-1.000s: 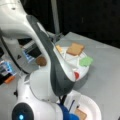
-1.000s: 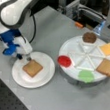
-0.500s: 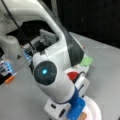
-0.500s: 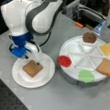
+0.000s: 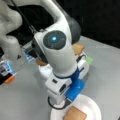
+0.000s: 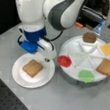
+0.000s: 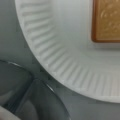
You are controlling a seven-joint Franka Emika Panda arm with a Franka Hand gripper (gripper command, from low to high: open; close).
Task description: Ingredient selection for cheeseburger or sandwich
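1. One toast-brown bread square [image 6: 32, 68] is seen lying flat on the white paper plate [image 6: 47, 78], a little toward a front view's left of the plate's middle; nothing is stacked on it.
2. The same bread square is shown in the wrist view at the top right corner [image 7: 107, 20], with the plate's ribbed rim [image 7: 72, 72] curving below it and to its left.
3. The gripper [image 6: 46, 60] is found at the plate's rim on the side facing the divided tray [image 6: 68, 76], well above the plate; nothing is seen held in it.
4. Whether the fingers are apart or together cannot be told, since they are hidden by the hand's body in both front views and are not clearly shown in the wrist view.
5. From the gripper, the bread square lies toward a front view's lower left, near but not touching; the tray lies on the opposite side, toward that view's right.
6. In the tray, the red disc [image 6: 64, 61] is the piece nearest the gripper, just beside it.
7. Farther off in the tray are placed the green piece [image 6: 86, 75], the second bread square [image 6: 106, 68], the yellow-orange cheese square [image 6: 107, 48] and the dark round patty [image 6: 89, 37], spaced around its outer part.
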